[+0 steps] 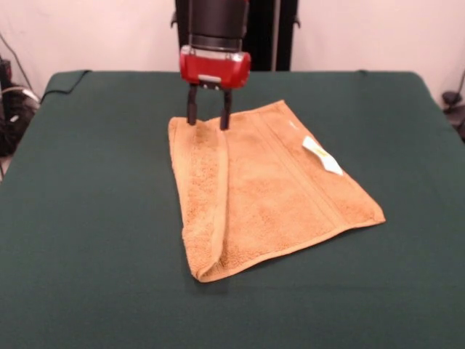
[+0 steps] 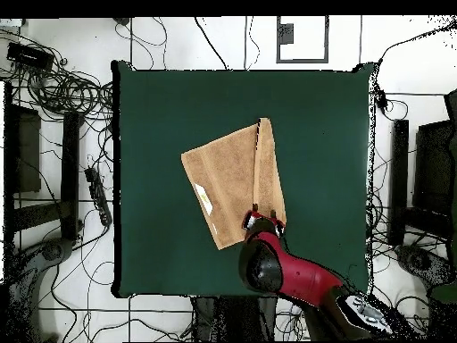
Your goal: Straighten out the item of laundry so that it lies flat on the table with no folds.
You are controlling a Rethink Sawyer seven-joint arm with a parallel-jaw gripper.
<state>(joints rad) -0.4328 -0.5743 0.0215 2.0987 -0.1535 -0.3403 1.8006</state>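
The golden-orange towel (image 1: 269, 189) lies near the middle of the dark green table (image 1: 87, 218). Its left strip (image 1: 200, 196) is folded over onto the rest, and the white tag (image 1: 322, 155) lies on its right part. My gripper (image 1: 208, 123) stands open over the towel's far edge, one fingertip (image 1: 192, 121) above the folded strip's far corner and the other just right of the fold line. In the overhead view the towel (image 2: 228, 174) lies askew on the table (image 2: 161, 116), with the folded strip (image 2: 268, 174) on its right and the gripper (image 2: 265, 219) at its lower right corner.
The black pedestal (image 1: 272, 33) stands at the table's far side. In the overhead view, cables (image 2: 62, 85) and dark stands (image 2: 397, 179) surround the table on the floor.
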